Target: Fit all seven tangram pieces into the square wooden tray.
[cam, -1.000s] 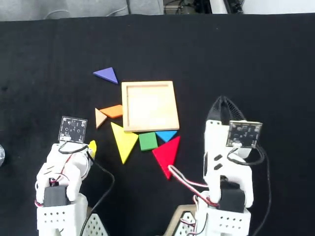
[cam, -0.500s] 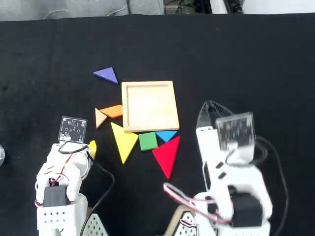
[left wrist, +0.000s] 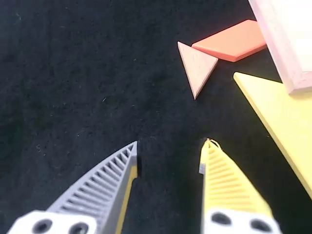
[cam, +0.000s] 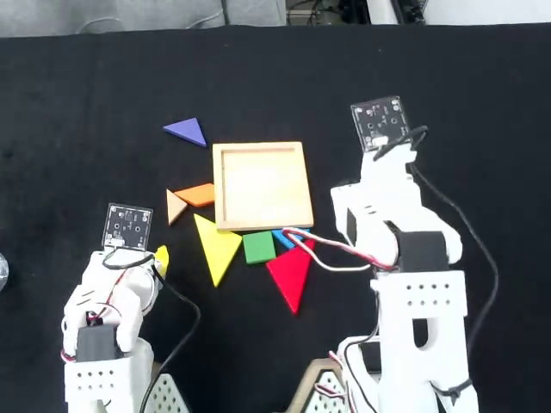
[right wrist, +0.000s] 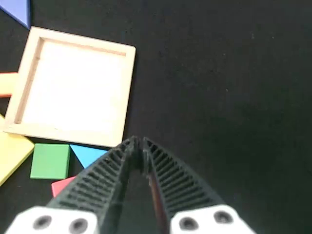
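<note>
wooden tray [cam: 258, 146], pieces [cam: 258, 247] along two edges

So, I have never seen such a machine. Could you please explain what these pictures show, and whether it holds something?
You see two small robot arms, the left arm and the right arm, at a black table. One picture looks down from above; the other two come from a camera on each arm's wrist, looking along its hand. The left hand is open, the right hand is shut, and neither holds anything. On the table lies a square wooden tray; the seven pieces lie outside it: purple triangle, orange piece, pale triangle, yellow triangle, green square, blue triangle, red triangle.
</note>
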`<action>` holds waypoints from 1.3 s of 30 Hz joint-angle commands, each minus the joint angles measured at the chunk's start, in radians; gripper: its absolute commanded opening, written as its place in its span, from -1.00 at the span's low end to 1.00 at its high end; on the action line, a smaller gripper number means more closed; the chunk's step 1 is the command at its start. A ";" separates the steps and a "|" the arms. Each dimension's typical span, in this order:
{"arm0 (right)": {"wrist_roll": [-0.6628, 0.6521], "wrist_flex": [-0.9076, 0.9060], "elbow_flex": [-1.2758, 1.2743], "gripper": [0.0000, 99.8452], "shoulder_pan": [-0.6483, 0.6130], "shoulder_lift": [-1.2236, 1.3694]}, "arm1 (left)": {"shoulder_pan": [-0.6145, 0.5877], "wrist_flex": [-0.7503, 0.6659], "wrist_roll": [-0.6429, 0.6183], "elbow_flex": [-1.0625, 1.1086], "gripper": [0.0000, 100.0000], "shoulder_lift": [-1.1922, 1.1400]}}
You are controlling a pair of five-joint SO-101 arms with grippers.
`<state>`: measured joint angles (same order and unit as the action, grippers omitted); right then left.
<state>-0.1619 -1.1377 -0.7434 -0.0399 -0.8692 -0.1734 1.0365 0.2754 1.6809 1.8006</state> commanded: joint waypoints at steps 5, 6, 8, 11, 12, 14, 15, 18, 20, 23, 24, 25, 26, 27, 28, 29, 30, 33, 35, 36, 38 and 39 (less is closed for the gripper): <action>0.014 0.278 -0.219 -0.97 -0.014 0.007 | -0.002 -0.009 0.006 0.018 -0.58 0.009; 0.011 0.322 -0.251 -0.97 -0.014 0.007 | -0.002 -0.009 0.006 0.018 -0.58 0.009; 0.011 0.384 -0.292 -0.97 -0.014 0.007 | -0.002 -0.009 0.006 0.018 -0.58 0.009; 0.009 0.368 -0.298 -0.97 -0.014 0.005 | -0.002 -0.014 0.006 0.018 -0.58 0.009; 0.009 0.350 -0.289 -0.97 -0.014 0.005 | -0.005 -0.017 0.008 0.018 -0.58 0.009; 0.009 0.316 -0.269 -0.97 -0.014 0.005 | -0.010 -0.021 0.008 0.018 -0.58 0.011; 0.009 0.307 -0.263 -0.97 -0.014 0.005 | -0.010 -0.034 0.009 0.018 -0.58 0.011; 0.008 0.296 -0.259 -0.97 -0.014 0.005 | -0.001 -0.044 0.048 0.018 -0.58 0.011; 0.008 0.295 -0.262 -0.97 -0.014 0.005 | 0.001 -0.044 0.066 0.018 -0.58 0.009; 0.008 0.295 -0.266 -0.97 -0.014 0.007 | -0.001 -0.041 0.064 0.018 -0.58 0.005; 0.008 0.295 -0.266 -0.97 -0.012 0.007 | -0.001 -0.029 0.068 0.018 -0.58 0.005; 0.008 0.295 -0.266 -0.97 -0.012 0.007 | -0.001 -0.005 0.069 0.018 -0.58 0.009; 0.008 0.295 -0.266 -0.97 -0.012 0.007 | 0.001 0.021 0.069 0.012 -0.57 0.009; 0.008 0.295 -0.266 -0.97 -0.012 0.007 | 0.001 0.037 0.069 0.012 -0.57 0.011; 0.008 0.295 -0.266 -0.97 -0.012 0.007 | 0.010 0.046 0.069 0.010 -0.57 0.011; -0.002 0.295 -0.269 -0.97 -0.012 0.007 | 0.028 0.051 0.069 0.010 -0.57 0.011; -0.021 0.295 -0.275 -0.97 -0.012 0.007 | 0.047 0.051 0.069 0.010 -0.57 0.011; -0.058 0.296 -0.286 -0.97 -0.014 0.007 | 0.051 0.046 0.097 0.008 -0.57 0.011; -0.061 0.296 -0.288 -0.97 -0.014 0.007 | 0.048 0.037 0.206 -0.010 -0.58 0.011; -0.061 0.296 -0.288 -0.97 -0.014 0.007 | 0.047 0.035 0.249 -0.041 -0.58 0.011; -0.061 0.299 -0.292 -0.97 -0.014 0.007 | 0.042 0.054 0.270 -0.153 -0.58 0.003; -0.061 0.301 -0.294 -0.97 -0.014 0.007 | 0.041 0.071 0.270 -0.222 -0.58 0.000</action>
<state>-0.2171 -0.8370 -1.0472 -0.0414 -0.8677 -0.1335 1.0856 0.5132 1.6425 1.7990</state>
